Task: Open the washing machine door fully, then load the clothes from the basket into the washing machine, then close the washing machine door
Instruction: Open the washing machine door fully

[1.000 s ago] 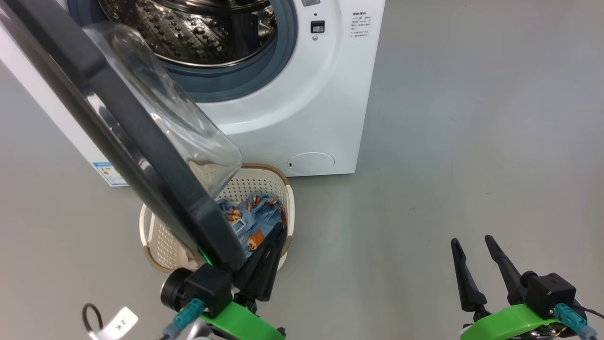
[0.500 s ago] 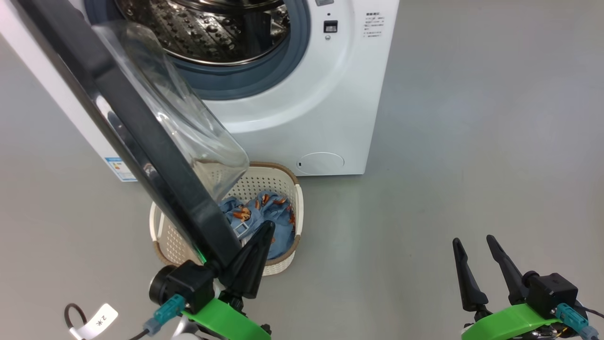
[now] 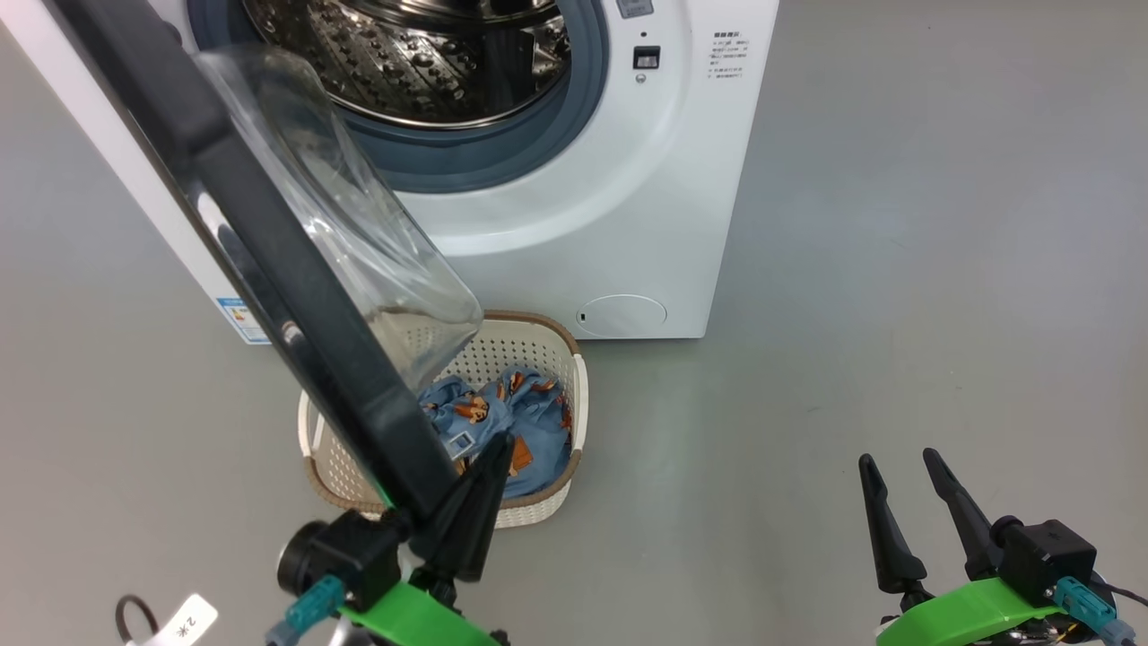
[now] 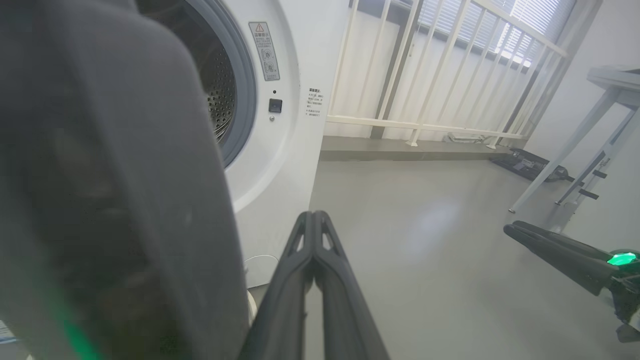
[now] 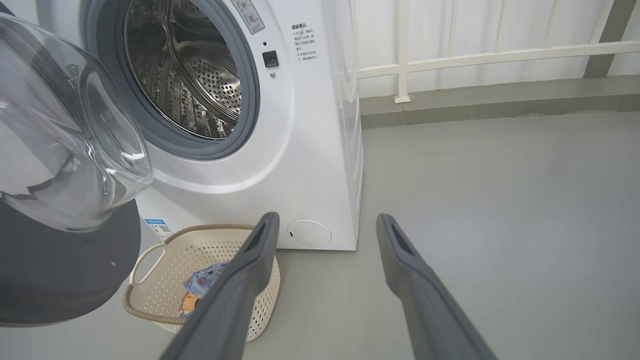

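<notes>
Washing machine door [image 3: 224, 201]: observed swung out from the washing machine [image 3: 628, 224], hinged on its left side. A wide glossy black ring is noted, with a clear glass bowl [image 3: 359, 233] bulging toward the opening. The steel perforated drum [image 3: 421, 54] and grey rubber seal [image 3: 502, 161] are exposed.

Basket [image 3: 547, 325]: cream-white, perforated, brown woven-look rim, placed on the grey floor [image 3: 852, 269] just in front of the machine and partly overlapped by the door in the head view. Clothes [image 3: 529, 413]: light blue with orange-brown figures, bunched inside the basket.

Left gripper [image 3: 498, 444]: jaws pressed together with nothing between them, positioned just beside the door's lower edge; contact cannot be confirmed.

Right gripper [image 3: 897, 458]: jaws spread wide and empty, held well apart from the machine.
</notes>
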You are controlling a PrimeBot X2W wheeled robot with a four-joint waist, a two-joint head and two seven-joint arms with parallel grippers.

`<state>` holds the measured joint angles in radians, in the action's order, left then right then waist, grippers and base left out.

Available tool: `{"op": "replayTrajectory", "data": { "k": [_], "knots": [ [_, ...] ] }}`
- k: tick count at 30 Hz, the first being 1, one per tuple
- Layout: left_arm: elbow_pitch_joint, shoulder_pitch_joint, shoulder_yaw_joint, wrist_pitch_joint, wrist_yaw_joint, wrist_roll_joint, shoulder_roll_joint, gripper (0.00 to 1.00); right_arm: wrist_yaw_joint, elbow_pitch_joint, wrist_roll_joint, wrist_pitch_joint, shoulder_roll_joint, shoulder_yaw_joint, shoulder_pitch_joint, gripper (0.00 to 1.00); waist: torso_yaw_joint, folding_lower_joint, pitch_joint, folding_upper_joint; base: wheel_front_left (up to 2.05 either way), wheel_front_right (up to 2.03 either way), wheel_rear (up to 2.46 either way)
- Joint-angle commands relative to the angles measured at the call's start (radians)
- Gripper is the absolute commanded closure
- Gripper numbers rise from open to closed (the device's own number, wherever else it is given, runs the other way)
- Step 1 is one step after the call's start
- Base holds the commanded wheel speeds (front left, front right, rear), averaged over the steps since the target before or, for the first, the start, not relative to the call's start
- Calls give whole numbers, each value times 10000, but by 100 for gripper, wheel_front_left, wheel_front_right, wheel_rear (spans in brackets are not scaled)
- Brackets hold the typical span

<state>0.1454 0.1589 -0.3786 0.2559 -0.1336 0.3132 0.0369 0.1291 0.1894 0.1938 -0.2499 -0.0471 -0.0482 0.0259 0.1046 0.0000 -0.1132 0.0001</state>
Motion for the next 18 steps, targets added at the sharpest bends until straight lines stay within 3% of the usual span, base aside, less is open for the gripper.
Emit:
{"op": "replayTrajectory", "data": {
  "k": [1,18],
  "knots": [
    [-246,-85,437,59,40,-52,133,100,16,-203,37,-118,-31,246,261,0,17,0,17,-1,0,0,0],
    [-511,-366,776,59,209,-35,133,100,16,-195,95,-118,-31,281,199,0,213,0,48,-1,0,0,0]
  ]
}}
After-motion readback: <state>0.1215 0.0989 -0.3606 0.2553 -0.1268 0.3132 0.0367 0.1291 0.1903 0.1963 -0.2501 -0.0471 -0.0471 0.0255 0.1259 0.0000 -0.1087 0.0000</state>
